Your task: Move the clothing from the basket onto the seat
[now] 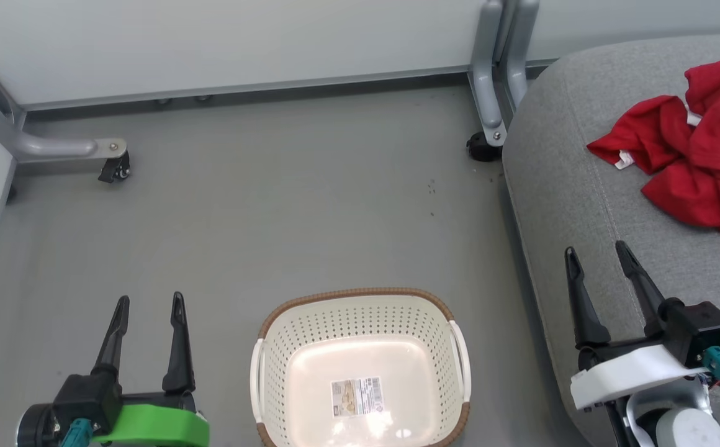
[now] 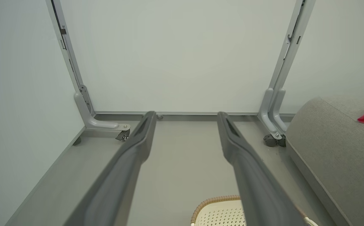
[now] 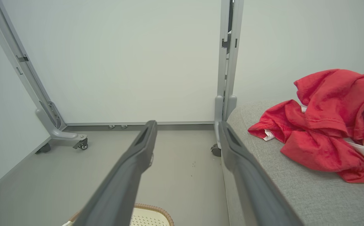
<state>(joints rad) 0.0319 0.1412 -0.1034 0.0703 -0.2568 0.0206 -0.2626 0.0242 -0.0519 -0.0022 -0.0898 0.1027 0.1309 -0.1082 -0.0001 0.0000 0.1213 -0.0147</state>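
The red clothing lies crumpled on the grey seat at the right, white trim showing; the right wrist view shows the clothing on the seat too. The cream basket stands on the floor at bottom centre, with only a label sticker inside. My left gripper hangs open to the left of the basket, nothing between its fingers. My right gripper is open above the seat's front edge, short of the clothing. Open fingers frame both wrist views: left gripper, right gripper.
Pale partition walls close the back and left. Their grey metal feet with castors stand on the floor: one foot at the left, another foot next to the seat's corner. Grey floor stretches between the basket and the wall.
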